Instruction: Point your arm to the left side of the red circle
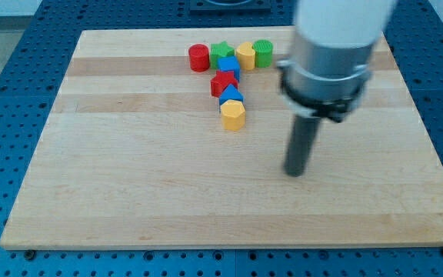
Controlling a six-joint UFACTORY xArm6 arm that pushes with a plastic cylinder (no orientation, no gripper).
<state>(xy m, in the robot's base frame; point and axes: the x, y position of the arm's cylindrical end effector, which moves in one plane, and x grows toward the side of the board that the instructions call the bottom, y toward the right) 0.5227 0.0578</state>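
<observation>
The red circle (pixel 198 58) stands near the view's top, at the left end of a cluster of blocks on the wooden board (pixel 129 169). My tip (pixel 295 173) rests on the board well to the right of and below the red circle, apart from every block. The dark rod rises from the tip to the arm's grey and white body (pixel 329 54).
Next to the red circle are a green star (pixel 221 52), a yellow heart (pixel 245 55) and a green cylinder (pixel 263 52). Below them run a blue block (pixel 229 67), a red star (pixel 223 83), a blue triangle (pixel 231 96) and a yellow block (pixel 233 115).
</observation>
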